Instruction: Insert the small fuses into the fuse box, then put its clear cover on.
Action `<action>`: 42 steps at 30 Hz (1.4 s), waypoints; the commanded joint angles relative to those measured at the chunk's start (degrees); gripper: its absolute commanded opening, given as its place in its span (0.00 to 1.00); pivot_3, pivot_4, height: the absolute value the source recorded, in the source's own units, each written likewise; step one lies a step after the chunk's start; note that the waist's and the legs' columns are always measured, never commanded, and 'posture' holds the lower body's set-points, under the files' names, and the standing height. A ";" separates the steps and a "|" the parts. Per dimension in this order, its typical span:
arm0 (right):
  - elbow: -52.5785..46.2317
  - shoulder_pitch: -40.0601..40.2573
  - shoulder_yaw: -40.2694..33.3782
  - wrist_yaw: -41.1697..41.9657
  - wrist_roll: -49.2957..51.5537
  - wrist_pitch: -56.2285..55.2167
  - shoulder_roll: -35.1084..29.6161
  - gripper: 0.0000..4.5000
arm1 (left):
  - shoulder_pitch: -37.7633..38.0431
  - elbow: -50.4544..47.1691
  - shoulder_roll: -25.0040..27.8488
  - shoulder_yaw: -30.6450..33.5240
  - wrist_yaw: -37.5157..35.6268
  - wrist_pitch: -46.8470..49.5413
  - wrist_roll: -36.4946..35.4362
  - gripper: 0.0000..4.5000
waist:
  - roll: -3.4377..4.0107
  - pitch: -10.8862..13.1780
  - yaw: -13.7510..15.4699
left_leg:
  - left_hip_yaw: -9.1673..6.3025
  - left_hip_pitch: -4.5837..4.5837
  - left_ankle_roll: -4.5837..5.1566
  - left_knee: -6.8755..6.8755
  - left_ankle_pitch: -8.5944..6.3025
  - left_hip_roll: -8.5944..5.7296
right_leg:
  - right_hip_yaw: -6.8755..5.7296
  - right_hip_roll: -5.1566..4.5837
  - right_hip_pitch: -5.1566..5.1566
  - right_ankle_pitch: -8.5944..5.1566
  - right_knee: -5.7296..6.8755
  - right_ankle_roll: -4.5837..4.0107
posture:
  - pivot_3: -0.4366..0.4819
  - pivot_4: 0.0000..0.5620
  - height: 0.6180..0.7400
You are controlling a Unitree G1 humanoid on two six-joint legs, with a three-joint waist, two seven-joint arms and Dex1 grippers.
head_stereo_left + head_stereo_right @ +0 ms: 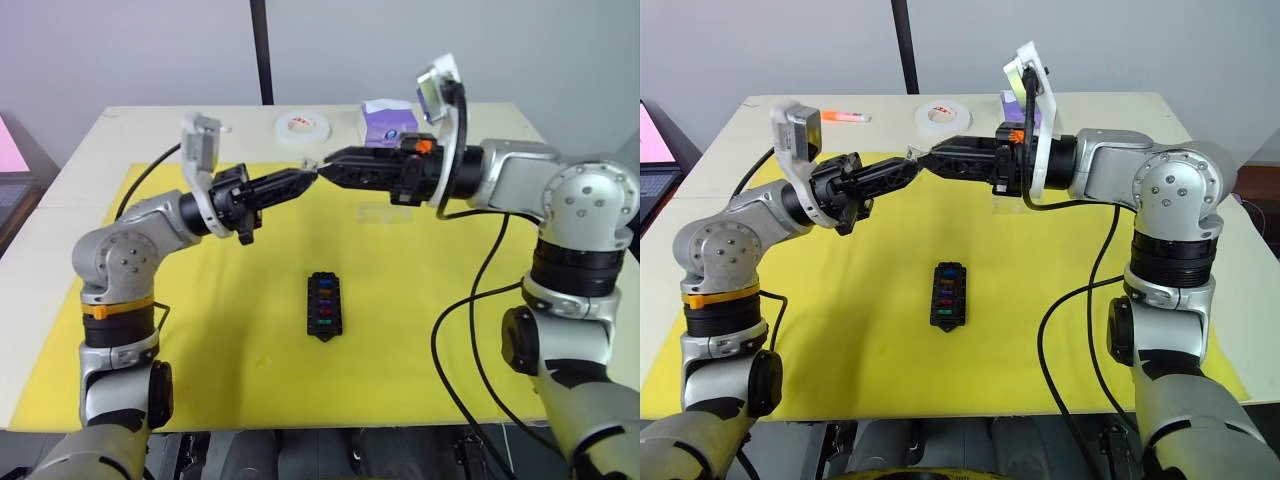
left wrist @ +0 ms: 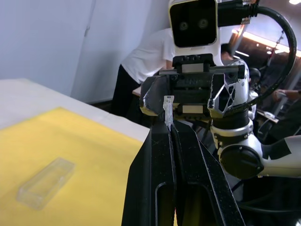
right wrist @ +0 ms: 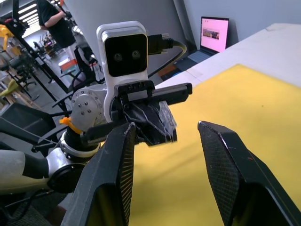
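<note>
The black fuse box [image 1: 322,306] lies mid-mat with several coloured small fuses [image 1: 322,303] seated in its slots. The clear cover [image 1: 385,213] lies flat on the mat behind it, under my right arm, and also shows as the clear cover [image 2: 45,182]. Above the mat's far part, my left gripper [image 1: 304,178] is shut on a small grey translucent fuse [image 2: 168,107] that sticks out past its tips. My right gripper [image 1: 326,170] faces it tip to tip and stands open [image 3: 164,132], its fingers [image 2: 150,96] on either side of that fuse.
A yellow mat [image 1: 230,330] covers the table's middle. Behind it stand a white tape roll [image 1: 303,127] and a purple box [image 1: 388,122]. An orange marker [image 1: 845,117] lies far left. People stand in the room beyond the table.
</note>
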 commanded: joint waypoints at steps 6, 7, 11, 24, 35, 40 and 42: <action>-1.34 -0.87 -1.45 -1.79 2.95 -0.56 0.64 0.50 | -1.15 -0.57 0.58 -0.36 0.64 -1.71 -2.20 0.00 | 0.00 0.00 -0.46 | 0.00 -0.01 0.00 -0.01 0.00 0.00 | 0.00 0.00 0.00 0.00 -0.01 0.00 | 0.48 0.27 1.00; -1.29 -0.84 -1.35 -1.83 3.00 -0.67 0.61 0.50 | -1.21 -0.49 0.62 -0.39 0.69 -1.76 -2.26 0.00 | 0.00 0.00 -0.59 | 0.00 -0.01 0.00 -0.01 0.00 0.00 | 0.00 0.00 0.00 0.00 -0.01 -0.01 | 0.48 0.27 1.00; -1.20 -0.70 -1.32 -2.20 3.48 -0.87 0.78 0.42 | -1.04 -0.81 0.70 -0.54 0.87 -1.66 -2.50 0.00 | 0.00 0.00 -0.99 | -0.01 -0.02 0.00 -0.02 0.00 0.00 | 0.00 0.00 0.00 0.00 -0.02 -0.01 | 0.48 0.27 1.00; -2.01 0.25 -1.12 -3.08 4.93 -1.01 1.20 0.00 | -0.72 -0.89 1.87 -1.50 1.32 -1.65 -2.77 0.09 | 0.00 0.00 -1.06 | 0.00 -0.03 0.00 -0.05 0.00 0.00 | 0.01 0.00 -0.03 -0.01 -0.05 -0.01 | 0.48 0.27 1.00; -1.80 0.43 0.49 0.11 2.07 -5.73 -0.63 0.00 | 1.04 0.02 12.00 -2.36 -3.42 -2.92 0.70 0.92 | 0.02 0.02 -1.22 | 0.01 -0.03 0.00 -0.11 0.00 0.00 | 0.02 0.01 -0.08 -0.11 -0.06 -0.18 | 0.48 0.27 1.00; -4.39 4.56 12.87 13.16 -12.69 -21.07 -10.01 0.00 | 5.71 -0.26 25.78 -6.79 -13.15 -9.67 9.42 1.00 | 0.05 0.04 -1.09 | 0.06 -0.05 -0.01 -0.21 -0.01 0.00 | 0.03 -0.01 -0.12 -0.16 -0.21 -0.25 | 0.48 0.27 1.00; -4.94 6.43 18.20 17.32 -18.60 -27.36 -12.37 0.00 | 7.98 -1.16 29.51 -8.82 -16.40 -13.45 12.91 1.00 | 0.04 0.04 -1.10 | 0.10 -0.11 -0.01 -0.21 -0.01 -0.01 | 0.03 -0.06 -0.15 -0.22 -0.28 -0.35 | 0.48 0.27 1.00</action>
